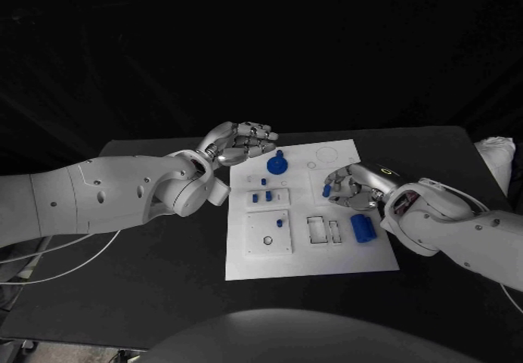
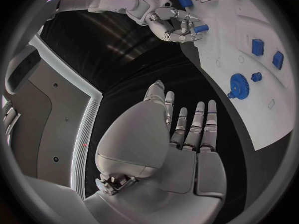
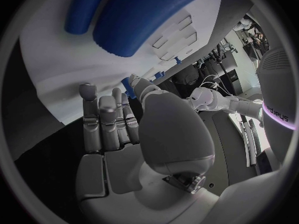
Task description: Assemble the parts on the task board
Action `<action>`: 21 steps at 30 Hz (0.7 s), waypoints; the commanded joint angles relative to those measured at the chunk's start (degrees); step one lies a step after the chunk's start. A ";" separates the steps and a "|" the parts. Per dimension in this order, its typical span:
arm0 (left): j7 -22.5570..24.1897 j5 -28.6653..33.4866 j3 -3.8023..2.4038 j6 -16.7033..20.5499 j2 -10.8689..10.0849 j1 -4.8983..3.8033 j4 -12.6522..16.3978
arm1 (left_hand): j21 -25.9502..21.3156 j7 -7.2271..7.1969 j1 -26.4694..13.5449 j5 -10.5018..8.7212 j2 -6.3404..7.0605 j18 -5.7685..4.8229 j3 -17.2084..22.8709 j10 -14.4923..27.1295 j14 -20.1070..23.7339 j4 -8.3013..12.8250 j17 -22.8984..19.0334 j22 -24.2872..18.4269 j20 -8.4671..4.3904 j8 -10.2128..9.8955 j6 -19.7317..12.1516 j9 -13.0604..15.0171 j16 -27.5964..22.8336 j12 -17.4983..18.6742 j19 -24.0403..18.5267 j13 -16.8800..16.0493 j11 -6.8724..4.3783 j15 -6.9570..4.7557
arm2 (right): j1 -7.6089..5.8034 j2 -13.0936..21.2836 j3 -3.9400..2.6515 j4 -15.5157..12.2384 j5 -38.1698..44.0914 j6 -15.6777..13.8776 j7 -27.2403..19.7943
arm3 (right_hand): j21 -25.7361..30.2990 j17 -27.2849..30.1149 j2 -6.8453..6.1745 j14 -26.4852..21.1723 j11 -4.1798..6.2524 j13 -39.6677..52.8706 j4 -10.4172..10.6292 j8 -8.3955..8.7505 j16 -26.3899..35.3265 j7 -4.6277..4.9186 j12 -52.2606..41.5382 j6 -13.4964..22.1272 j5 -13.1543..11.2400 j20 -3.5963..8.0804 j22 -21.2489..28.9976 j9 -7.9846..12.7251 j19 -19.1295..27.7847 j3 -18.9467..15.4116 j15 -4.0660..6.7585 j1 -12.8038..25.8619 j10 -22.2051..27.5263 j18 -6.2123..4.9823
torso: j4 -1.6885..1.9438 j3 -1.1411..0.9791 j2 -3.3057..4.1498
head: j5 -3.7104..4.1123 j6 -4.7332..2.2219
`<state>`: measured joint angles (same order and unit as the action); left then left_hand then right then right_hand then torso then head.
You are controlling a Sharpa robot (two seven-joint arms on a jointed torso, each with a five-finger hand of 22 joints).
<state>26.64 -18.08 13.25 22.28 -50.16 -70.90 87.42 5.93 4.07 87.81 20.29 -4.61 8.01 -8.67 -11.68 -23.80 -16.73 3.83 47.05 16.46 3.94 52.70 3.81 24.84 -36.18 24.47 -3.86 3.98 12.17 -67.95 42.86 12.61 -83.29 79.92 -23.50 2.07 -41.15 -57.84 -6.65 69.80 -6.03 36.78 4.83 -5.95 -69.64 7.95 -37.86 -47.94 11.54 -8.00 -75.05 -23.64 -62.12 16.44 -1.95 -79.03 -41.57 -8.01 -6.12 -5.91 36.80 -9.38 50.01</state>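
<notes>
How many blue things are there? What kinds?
Blue gear: 1
Blue cylinder: 1
Small blue pieces: 5, one of them held by the right hand
Total: 7

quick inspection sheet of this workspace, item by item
surface: black table, the white task board lying in its middle.
job's things: blue gear at the board's far end; small blue pegs on a raised plate; blue cylinder lying near the right edge.
clutter: nothing seen.
grippers: left robot hand curled beside the board's far corner, holding nothing; right robot hand over the board, pinching a small blue part.
cables: white cables hang off the left arm.
surroundings: dark backdrop.
</notes>
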 commanded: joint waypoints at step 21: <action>0.11 0.16 -0.04 -1.28 0.26 0.10 0.01 | 0.38 1.02 1.23 0.40 -0.64 -0.72 -0.49 -0.38 -0.17 0.01 -0.08 -0.17 0.09 0.60 1.23 0.13 0.70 -0.63 -0.02 0.03 0.55 0.05 | 0.32 -2.55 -0.03 2.56 -2.23 0.32 -1.84 | -3.31 -1.23 1.10 1.57 1.86 -2.88 -2.16 -4.78 -1.90 -0.07 -0.41 -7.10 8.69 0.80 -3.95 -2.38 -2.31 2.34 1.20 -3.37 -8.64 -0.47 | 0.01 -0.01 0.00 | -0.39 -0.01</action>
<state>26.49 -18.08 13.25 22.03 -50.02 -70.81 87.35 5.93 5.05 88.49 20.48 -5.29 8.01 -8.69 -11.89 -23.80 -16.72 3.83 46.93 16.46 4.29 53.68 3.88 25.33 -36.61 24.47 -3.87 4.18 12.17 -67.68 40.38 12.59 -80.78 77.82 -23.44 0.81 -44.27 -59.04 -5.60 71.26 -4.20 33.96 2.85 -10.46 -71.39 7.93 -38.15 -54.70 19.97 -7.16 -75.04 -25.85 -64.20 18.76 -0.89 -81.75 -50.00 -8.00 -6.10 -5.91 36.78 -9.67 50.01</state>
